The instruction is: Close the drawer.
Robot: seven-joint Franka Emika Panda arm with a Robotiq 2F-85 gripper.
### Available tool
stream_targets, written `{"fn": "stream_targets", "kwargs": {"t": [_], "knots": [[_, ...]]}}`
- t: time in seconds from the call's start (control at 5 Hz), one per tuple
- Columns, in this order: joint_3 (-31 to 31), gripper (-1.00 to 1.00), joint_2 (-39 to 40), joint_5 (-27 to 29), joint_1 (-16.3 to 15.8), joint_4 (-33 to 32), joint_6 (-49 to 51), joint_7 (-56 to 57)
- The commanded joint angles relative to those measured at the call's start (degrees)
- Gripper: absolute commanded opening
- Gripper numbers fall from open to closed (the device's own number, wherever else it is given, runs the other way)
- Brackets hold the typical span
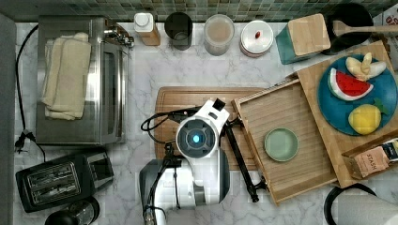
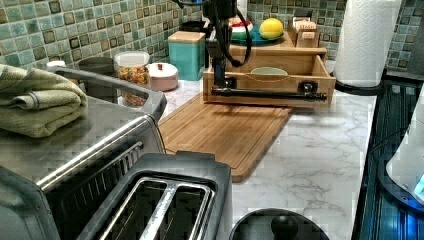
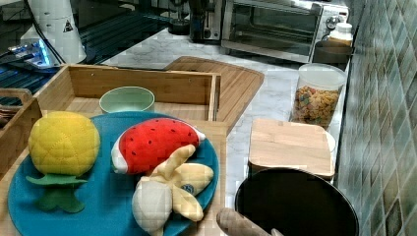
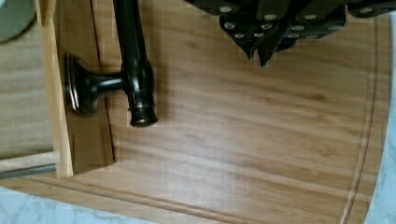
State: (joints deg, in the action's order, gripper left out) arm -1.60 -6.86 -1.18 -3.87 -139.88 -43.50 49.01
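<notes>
Hovering over the cutting board (image 4: 243, 149), the claw (image 4: 259, 57) sits pinched together, gripping nothing, just beside the handle (image 4: 133, 60) of the pulled-out drawer (image 1: 286, 112).

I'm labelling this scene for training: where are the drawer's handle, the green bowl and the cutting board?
drawer's handle (image 2: 265, 93): left view, middle of the black bar.
green bowl (image 1: 281, 145): top view, centre of the bowl's inside, in the drawer.
cutting board (image 2: 225, 132): left view, bare wood in front of the drawer.
</notes>
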Motion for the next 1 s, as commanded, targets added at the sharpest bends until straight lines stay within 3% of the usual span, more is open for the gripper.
{"fn": "stream_targets", "kwargs": {"t": [0.2, 0.6, 1.0], "knots": [[1.16, -1.00, -0.28, -1.55, 0.56, -8.75, -2.39, 7.40], [3.50, -1.00, 0.98, -5.61, 3.74, -11.28, -7.10, 16.39], [6.12, -1.00, 2.61, -5.59, 5.76, -11.57, -10.82, 23.15]]}}
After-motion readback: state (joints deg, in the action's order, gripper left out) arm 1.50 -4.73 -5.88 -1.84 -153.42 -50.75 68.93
